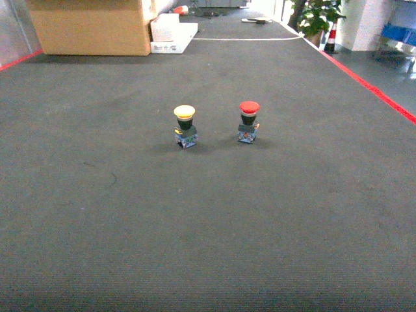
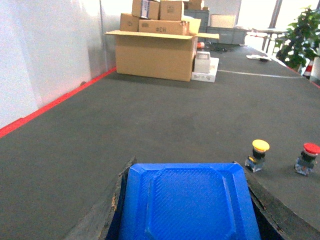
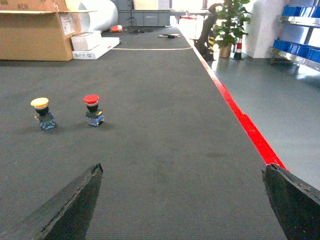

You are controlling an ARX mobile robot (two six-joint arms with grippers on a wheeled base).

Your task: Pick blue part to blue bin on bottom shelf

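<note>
The blue part (image 2: 187, 205), a flat square piece of textured blue plastic with bevelled corners, fills the bottom of the left wrist view. My left gripper (image 2: 185, 170) is shut on it, one dark finger along each side. My right gripper (image 3: 182, 170) stands open above bare dark carpet with nothing between its fingers. Neither gripper shows in the head view. Blue crates (image 3: 295, 47) sit on a steel rack (image 3: 300, 57) far off to the right; which of them is the blue bin I cannot tell, and the bottom shelf is too far away to make out.
A yellow-capped push button (image 1: 185, 127) and a red-capped one (image 1: 248, 121) stand on the carpet ahead. Cardboard boxes (image 2: 155, 47) and white boxes (image 1: 170, 34) lie at the far left. A red floor line (image 3: 245, 125) edges the carpet on the right, with a potted plant (image 3: 229, 22) beyond.
</note>
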